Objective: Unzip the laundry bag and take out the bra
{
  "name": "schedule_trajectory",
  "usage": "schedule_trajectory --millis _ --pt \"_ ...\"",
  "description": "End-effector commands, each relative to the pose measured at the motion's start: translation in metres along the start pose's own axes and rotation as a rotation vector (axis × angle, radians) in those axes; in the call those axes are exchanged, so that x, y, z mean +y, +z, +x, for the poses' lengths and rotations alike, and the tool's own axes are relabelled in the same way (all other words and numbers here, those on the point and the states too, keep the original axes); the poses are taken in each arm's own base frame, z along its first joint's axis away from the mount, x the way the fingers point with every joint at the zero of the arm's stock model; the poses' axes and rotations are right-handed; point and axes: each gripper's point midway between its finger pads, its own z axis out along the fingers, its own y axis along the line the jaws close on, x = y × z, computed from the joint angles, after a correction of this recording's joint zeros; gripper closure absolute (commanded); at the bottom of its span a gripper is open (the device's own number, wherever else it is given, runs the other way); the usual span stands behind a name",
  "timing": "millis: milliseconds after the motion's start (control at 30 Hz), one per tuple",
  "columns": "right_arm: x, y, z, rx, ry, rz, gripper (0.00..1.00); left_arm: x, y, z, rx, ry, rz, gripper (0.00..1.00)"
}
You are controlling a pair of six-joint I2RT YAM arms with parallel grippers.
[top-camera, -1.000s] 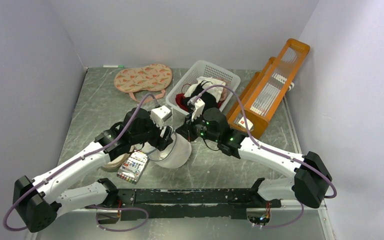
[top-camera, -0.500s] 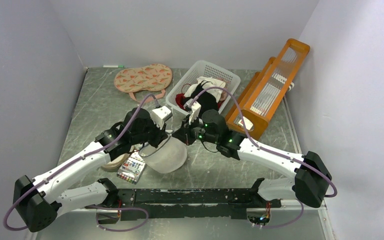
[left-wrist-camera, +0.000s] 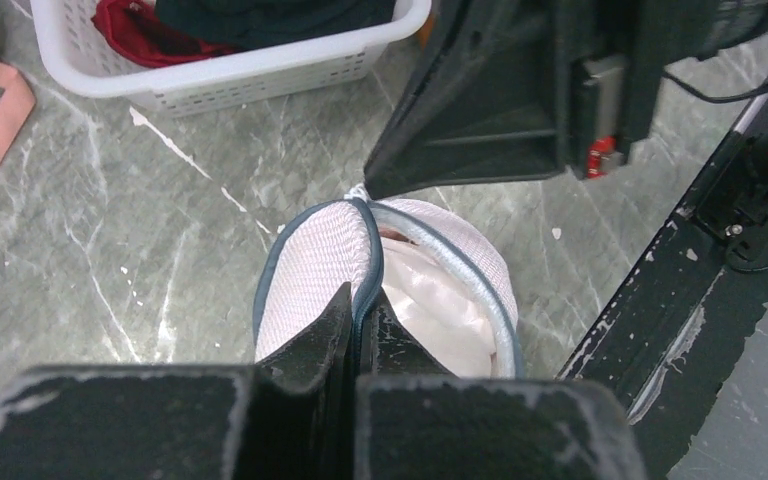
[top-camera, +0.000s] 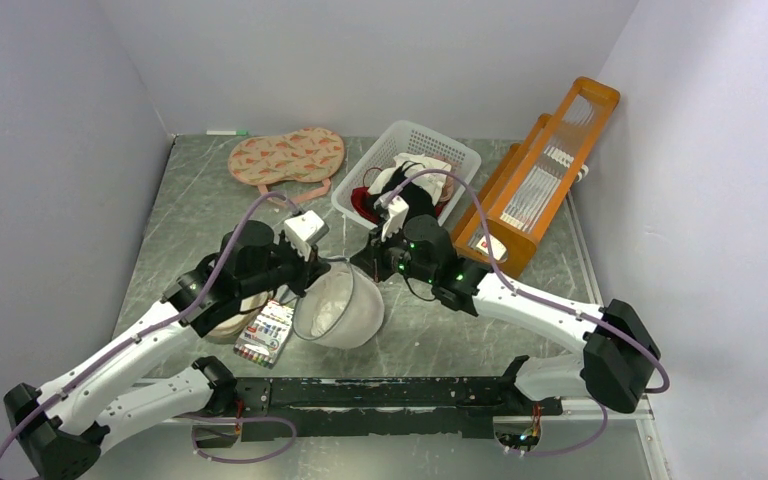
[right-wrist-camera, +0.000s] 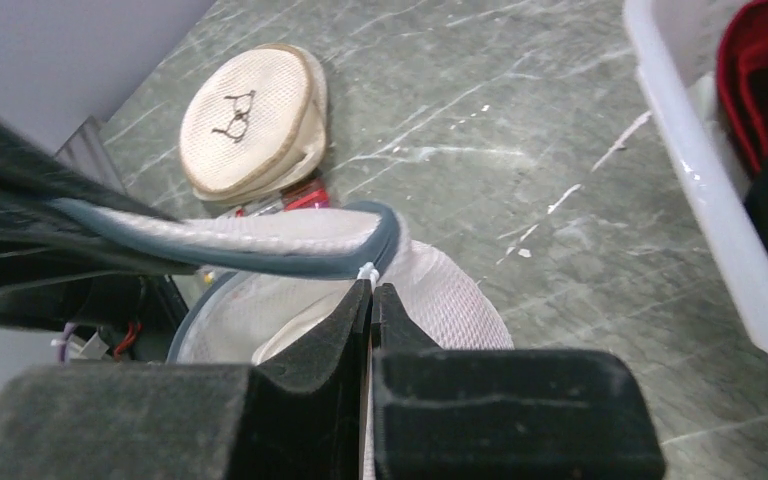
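Camera above the arms: the laundry bag (top-camera: 338, 312) is held up over the middle of the grey table (top-camera: 190, 215), its mouth gaping upward like an opened clam. The left gripper (top-camera: 310, 272) meets its rim at 10 o'clock and the right gripper (top-camera: 368, 270) meets it at 1 o'clock. A white basket (top-camera: 460, 160) of dark and red clothes lies beyond at 1 o'clock. A box of colours (top-camera: 265, 335) lies just beside the bag at 9 o'clock.

Left wrist camera: the left gripper (left-wrist-camera: 358, 305) is pinched narrow on the dark zipper rim at 6 o'clock. The rim runs away to 12 o'clock, where the other arm's black finger comes down on it. To the right the bag is parted, showing pale pinkish fabric, probably the bra (left-wrist-camera: 430, 305), lying wholly inside.

Right wrist camera: the right gripper (right-wrist-camera: 372, 290) is closed tight on a small white tab or cord at the end of the rim. Whether this is the zipper pull cannot be told. A beige round mesh case lies at 11 o'clock.

Judged from this, the step in hand is spreading the mouth. It goes best if both pinches stay firm and draw apart gently toward 9 and 3 o'clock. The bag should stay steady above the table so the mesh does not twist or slip free. One gripper should keep the rim while the other lets go to reach in.
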Motion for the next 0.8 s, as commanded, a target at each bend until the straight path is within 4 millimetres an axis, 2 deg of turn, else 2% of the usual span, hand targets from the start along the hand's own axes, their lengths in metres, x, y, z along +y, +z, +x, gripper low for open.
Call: schedule_trajectory --millis 0,100,200,467,667,767 --pt "-0.022 0.006 -0.006 -0.007 0.003 0.078 1.00 -0.010 -0.008 -0.021 -0.099 0.030 0.058 0.93" --pt "-0.038 0.010 -0.002 0.023 -0.018 0.135 1.00 -0.011 -0.011 -0.024 -0.115 0.032 0.059 0.93" --pt "-0.044 0.010 -0.005 0.021 -0.050 0.164 1.00 -0.012 -0.016 -0.029 -0.137 0.035 0.061 0.93" --pt "-0.032 0.011 -0.003 0.037 -0.068 0.090 1.00 -0.028 -0.038 -0.048 -0.262 0.067 0.135 0.93" --pt "-0.011 -0.001 -0.010 0.002 -0.035 -0.002 1.00 -0.004 -0.029 -0.038 -0.194 0.022 0.000 0.91" --pt "-0.010 -0.004 -0.010 0.002 -0.037 -0.007 1.00 0.015 -0.020 -0.027 -0.129 -0.001 -0.098 0.77"
